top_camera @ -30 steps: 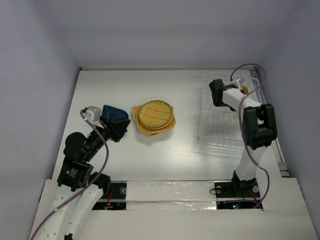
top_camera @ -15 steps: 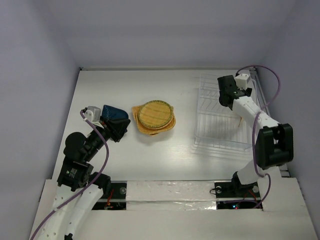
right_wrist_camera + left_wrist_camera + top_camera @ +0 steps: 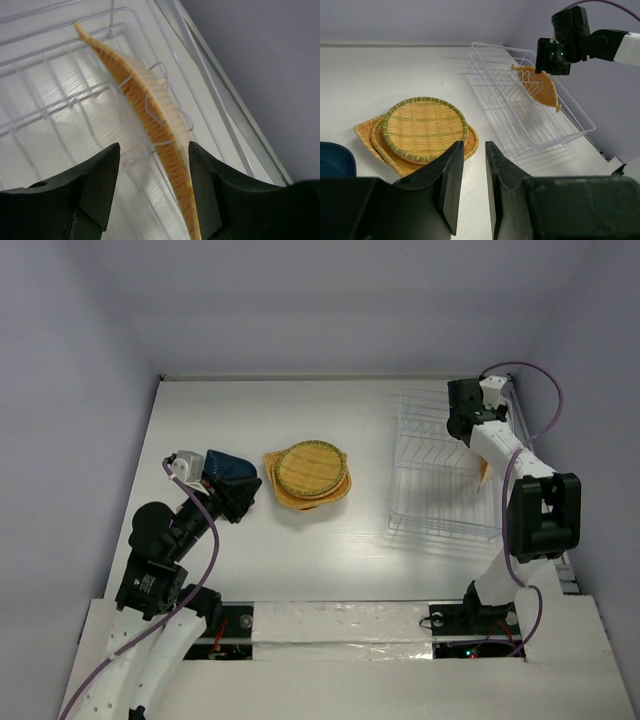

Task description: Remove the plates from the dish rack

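Note:
The clear dish rack (image 3: 440,502) stands at the right of the table. One orange-tan leaf-shaped plate (image 3: 135,90) stands on edge among the tines by the rack's right wall (image 3: 570,117). My right gripper (image 3: 154,145) is open above it, one finger on each side of the plate's rim, not touching. Three woven plates (image 3: 308,475) lie stacked at the table's middle, a round one on top. A dark blue dish (image 3: 225,468) lies left of the stack. My left gripper (image 3: 474,150) hovers beside that dish, open by a narrow gap, with nothing between the fingers.
The rack lies close to the table's right edge and the right wall (image 3: 260,60). The right arm's purple cable (image 3: 535,390) loops above the rack's far corner. Bare white table (image 3: 330,410) lies between the stack and the rack.
My right gripper has opened and swung right across the rack's far end to the standing plate. The rack shifted slightly. The left arm has not moved.

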Motion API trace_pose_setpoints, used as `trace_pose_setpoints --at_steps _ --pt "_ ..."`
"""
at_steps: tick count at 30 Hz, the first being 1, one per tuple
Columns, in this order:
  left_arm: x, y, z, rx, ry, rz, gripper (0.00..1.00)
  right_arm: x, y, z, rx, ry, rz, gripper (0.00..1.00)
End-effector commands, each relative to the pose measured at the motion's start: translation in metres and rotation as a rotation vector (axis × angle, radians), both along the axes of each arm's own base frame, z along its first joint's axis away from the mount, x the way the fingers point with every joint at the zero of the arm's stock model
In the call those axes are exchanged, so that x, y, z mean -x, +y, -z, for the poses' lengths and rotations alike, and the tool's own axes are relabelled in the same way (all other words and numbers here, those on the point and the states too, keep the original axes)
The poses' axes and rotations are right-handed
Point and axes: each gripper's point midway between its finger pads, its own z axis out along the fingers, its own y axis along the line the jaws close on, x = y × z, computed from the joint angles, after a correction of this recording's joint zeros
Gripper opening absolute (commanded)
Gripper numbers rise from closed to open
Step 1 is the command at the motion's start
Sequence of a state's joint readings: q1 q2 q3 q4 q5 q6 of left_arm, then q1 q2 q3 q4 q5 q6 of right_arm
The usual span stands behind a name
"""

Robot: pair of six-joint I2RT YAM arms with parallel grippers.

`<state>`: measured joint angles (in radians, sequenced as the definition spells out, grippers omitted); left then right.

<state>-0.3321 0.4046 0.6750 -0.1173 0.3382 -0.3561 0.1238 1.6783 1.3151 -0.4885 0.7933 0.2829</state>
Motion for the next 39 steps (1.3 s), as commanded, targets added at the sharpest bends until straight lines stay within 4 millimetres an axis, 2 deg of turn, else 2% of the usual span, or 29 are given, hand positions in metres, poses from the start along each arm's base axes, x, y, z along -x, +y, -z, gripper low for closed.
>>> trace_pose_setpoints --at_steps 1,5,6,10,12,17,18,19,20,23,27,30,33,35,39 --pt "0.002 -0.003 -0.020 0.012 -0.059 0.018 0.21 -0.011 -0.022 -0.020 0.032 -0.041 0.068 0.62" --pt "0.002 -0.004 -0.020 0.014 -0.061 0.026 0.21 -0.016 -0.034 -0.014 0.065 0.002 0.077 0.63" --pt "0.001 -0.005 -0.020 0.013 -0.060 0.029 0.21 -0.016 -0.038 -0.007 0.067 0.025 0.085 0.63" --pt "0.001 -0.005 -0.020 0.012 -0.057 0.032 0.22 -0.019 -0.041 0.005 0.068 0.062 0.080 0.62" --pt "0.001 -0.006 -0.019 0.011 -0.055 0.035 0.22 -0.018 -0.042 0.006 0.079 0.075 0.079 0.51" --pt "0.000 -0.006 -0.020 0.012 -0.058 0.035 0.22 -0.012 -0.048 0.001 0.119 0.089 0.099 0.36" --pt "0.000 -0.006 -0.021 0.012 -0.058 0.037 0.22 -0.010 -0.050 -0.002 0.134 0.092 0.100 0.28" --pt "0.000 -0.006 -0.021 0.013 -0.057 0.034 0.22 -0.009 -0.051 -0.003 0.144 0.095 0.099 0.24" --pt "0.000 -0.006 -0.021 0.013 -0.057 0.034 0.22 -0.007 -0.053 -0.006 0.157 0.093 0.103 0.15" --pt "0.000 -0.006 -0.021 0.014 -0.060 0.034 0.22 -0.003 -0.056 -0.020 0.184 0.068 0.102 0.00" --pt "0.000 -0.005 -0.022 0.012 -0.062 0.030 0.22 -0.006 -0.048 -0.031 0.207 0.050 0.071 0.00" --pt "0.001 -0.005 -0.022 0.013 -0.065 0.029 0.22 -0.012 -0.028 -0.044 0.257 0.026 0.029 0.00" --pt "0.001 -0.005 -0.022 0.013 -0.063 0.027 0.22 -0.011 -0.017 -0.053 0.346 0.057 0.006 0.00" --pt "0.001 -0.005 -0.022 0.013 -0.063 0.029 0.22 -0.013 -0.007 -0.054 0.387 0.075 -0.019 0.00" --pt "0.000 -0.005 -0.020 0.011 -0.059 0.029 0.22 -0.010 -0.004 -0.063 0.450 0.081 -0.007 0.00"
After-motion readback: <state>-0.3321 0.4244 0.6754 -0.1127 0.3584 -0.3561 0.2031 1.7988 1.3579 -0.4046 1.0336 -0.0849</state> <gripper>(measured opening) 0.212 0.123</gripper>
